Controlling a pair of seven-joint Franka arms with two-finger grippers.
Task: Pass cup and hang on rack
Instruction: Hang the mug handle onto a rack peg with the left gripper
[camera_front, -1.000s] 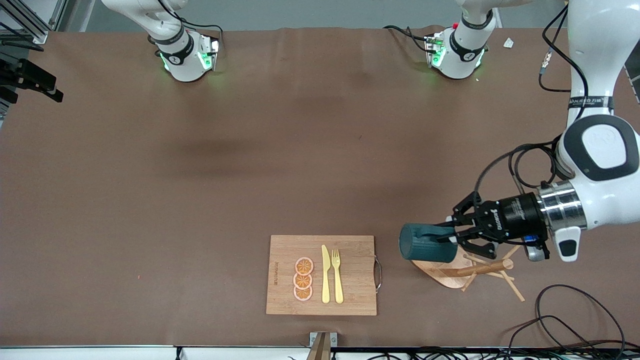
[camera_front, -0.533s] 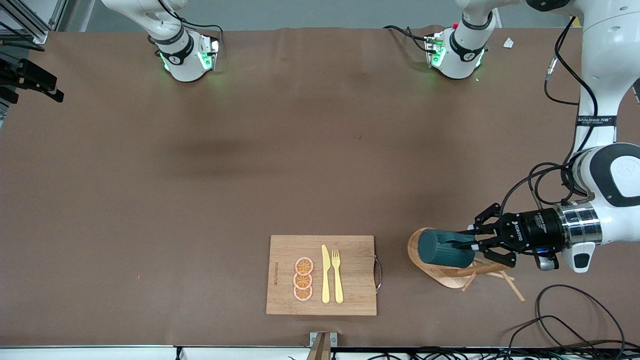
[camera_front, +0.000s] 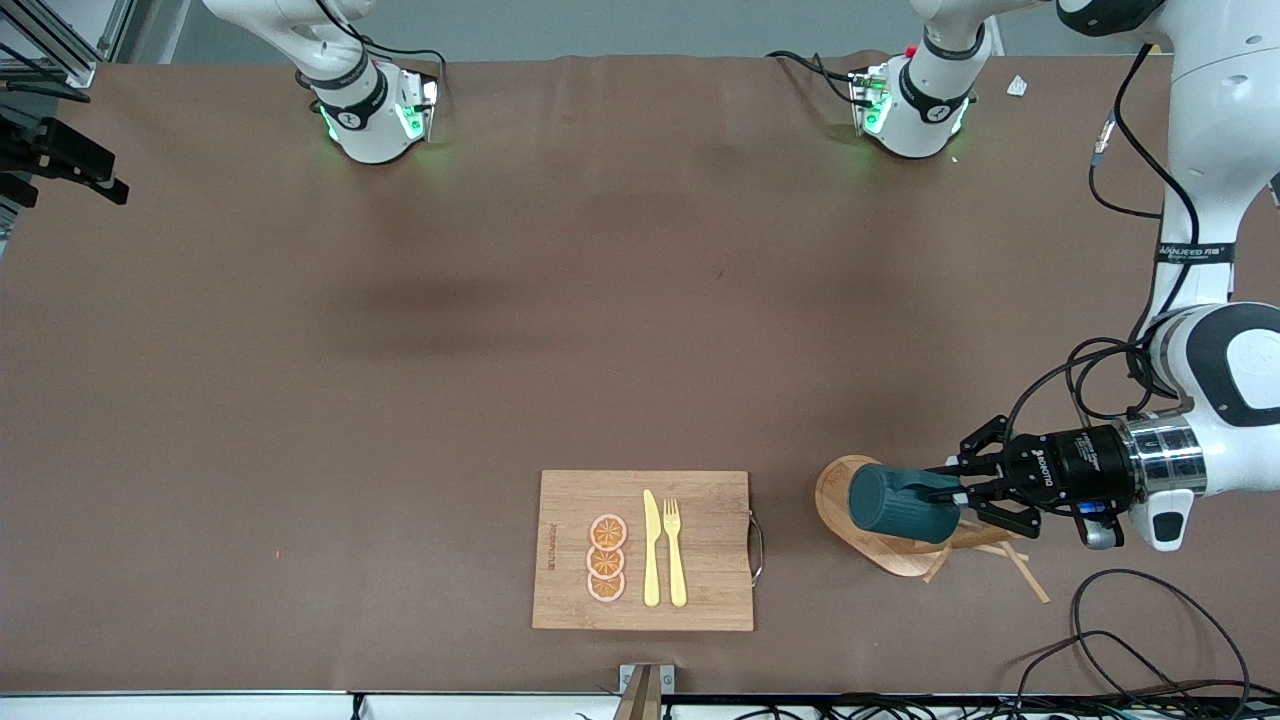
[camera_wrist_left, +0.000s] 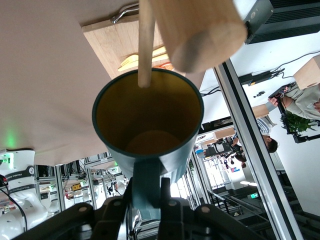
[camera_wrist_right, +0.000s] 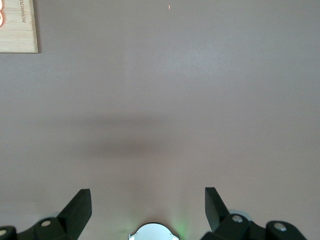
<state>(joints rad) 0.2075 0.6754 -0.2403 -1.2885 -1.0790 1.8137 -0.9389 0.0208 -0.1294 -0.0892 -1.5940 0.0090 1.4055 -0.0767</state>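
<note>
Brown table (camera_front: 500, 330), left gripper (camera_front: 962, 489) pinching cup (camera_front: 900, 503) over rack (camera_front: 905, 555); right gripper (camera_wrist_right: 148, 206) spread, waiting.

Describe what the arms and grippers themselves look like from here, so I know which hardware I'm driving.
Both arms are glossy white with black joint bands; their bases glow green. The left arm carries a black oval panel, a silver ribbed wrist ring and loose black cables. The left gripper is black with white lettering on its cylindrical body. The right gripper shows two dark wedge-shaped fingers.
</note>
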